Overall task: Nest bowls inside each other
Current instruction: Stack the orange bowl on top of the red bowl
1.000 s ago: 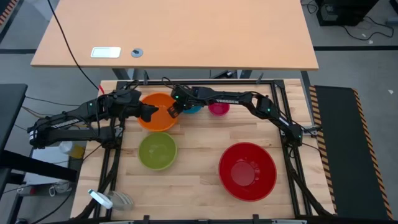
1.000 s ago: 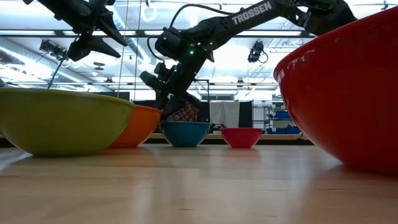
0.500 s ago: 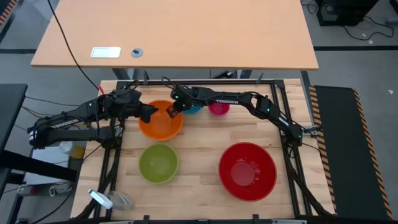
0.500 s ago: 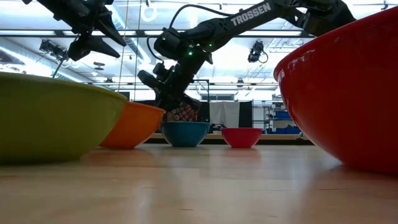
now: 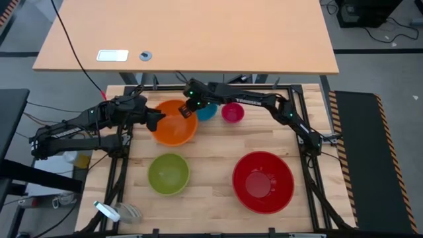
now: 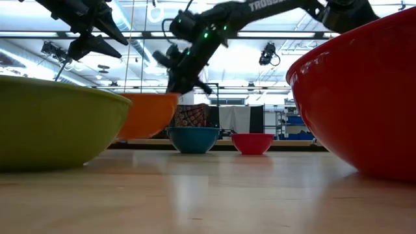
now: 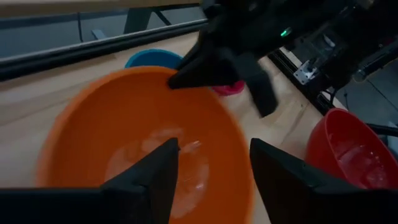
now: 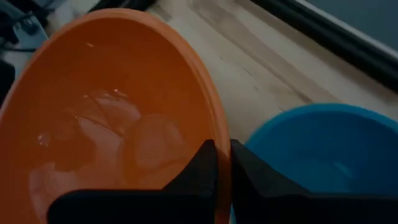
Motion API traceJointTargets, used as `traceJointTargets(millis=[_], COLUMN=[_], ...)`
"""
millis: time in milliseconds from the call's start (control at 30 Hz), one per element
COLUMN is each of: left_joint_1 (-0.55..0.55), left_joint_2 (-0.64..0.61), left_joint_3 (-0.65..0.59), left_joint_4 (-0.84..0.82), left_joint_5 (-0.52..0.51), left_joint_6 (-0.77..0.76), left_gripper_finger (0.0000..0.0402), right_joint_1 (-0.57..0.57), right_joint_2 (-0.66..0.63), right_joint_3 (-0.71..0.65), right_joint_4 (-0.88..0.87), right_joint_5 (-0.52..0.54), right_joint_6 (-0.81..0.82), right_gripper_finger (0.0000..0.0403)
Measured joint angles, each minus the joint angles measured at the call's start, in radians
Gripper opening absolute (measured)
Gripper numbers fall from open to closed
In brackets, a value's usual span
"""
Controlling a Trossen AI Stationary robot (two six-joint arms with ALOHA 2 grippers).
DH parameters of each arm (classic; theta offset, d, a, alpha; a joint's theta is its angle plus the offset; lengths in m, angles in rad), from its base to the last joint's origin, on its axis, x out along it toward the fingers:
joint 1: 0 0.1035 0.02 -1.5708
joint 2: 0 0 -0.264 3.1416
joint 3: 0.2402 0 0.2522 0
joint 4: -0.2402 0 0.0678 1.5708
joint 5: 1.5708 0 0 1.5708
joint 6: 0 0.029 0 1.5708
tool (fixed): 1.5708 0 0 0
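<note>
My right gripper point(image 5: 187, 111) is shut on the orange bowl point(image 5: 175, 122), which hangs above the table at the far left. My left gripper point(image 7: 214, 180) stands open just above the bowl's left side point(image 5: 155, 118) and touches nothing. The blue bowl point(image 5: 206, 111) and the pink bowl point(image 5: 232, 112) rest on their bases side by side at the far edge, right of the orange one. At the near left sits the green bowl point(image 5: 168, 173), and at the near right the red bowl point(image 5: 262, 182). My right gripper holds the orange bowl by its rim point(image 8: 219, 134) on the side next to the blue bowl, one finger point(image 8: 202, 165) inside and one outside. The fingers slant down from the table's far right. In the low view the bowl point(image 6: 146, 114) hangs about level, clear of the table.
Black frame rails point(image 5: 294, 99) run along the table's far and side edges. Beyond the far edge stands a second wooden table with a white device point(image 5: 112, 55). Bare wood point(image 5: 211, 152) lies between the green and red bowls.
My right gripper has risen with the orange bowl's rim between its fingers, lifting the bowl off the table and a little toward the right. Before that, the green bowl slid toward the near edge.
</note>
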Motion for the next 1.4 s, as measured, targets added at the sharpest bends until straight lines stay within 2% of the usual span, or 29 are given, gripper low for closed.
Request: traceJointTargets(millis=[167,433,567,733,900,1033,1200,1400], left_joint_1=[0.000,0.001,0.001,0.001,-0.009,-0.042,-0.105,-0.197], left_joint_2=[0.000,0.003,0.004,0.024,0.059,0.098,0.159,0.235], left_joint_3=[0.000,0.000,0.000,0.000,0.000,0.000,0.000,0.000], left_joint_4=[0.086,0.187,0.247,0.294,0.336,0.417,0.516,0.581], left_joint_5=[0.000,-0.010,-0.036,-0.102,-0.121,-0.123,-0.124,-0.133], left_joint_6=[0.071,0.093,0.050,-0.046,-0.133,-0.181,-0.192,-0.177], left_gripper_finger=[0.0233,0.0235,0.0235,0.0235,0.0235,0.0235,0.0235,0.0235], right_joint_1=[0.002,0.011,0.024,0.059,0.101,0.124,0.138,0.183], right_joint_2=[-0.089,-0.254,-0.365,-0.544,-0.760,-0.894,-0.999,-1.099], right_joint_3=[0.000,-0.072,-0.187,-0.434,-0.705,-0.858,-0.962,-0.986], right_joint_4=[-0.128,-0.203,-0.192,-0.105,0.011,0.056,0.076,0.074], right_joint_5=[0.040,0.102,0.109,0.108,0.097,0.080,0.105,0.104], right_joint_6=[-0.069,-0.166,-0.195,-0.192,-0.130,-0.065,0.006,0.038], right_gripper_finger=[0.0031,0.0031,0.0031,0.0031,0.0032,0.0032,0.0032,0.0032])
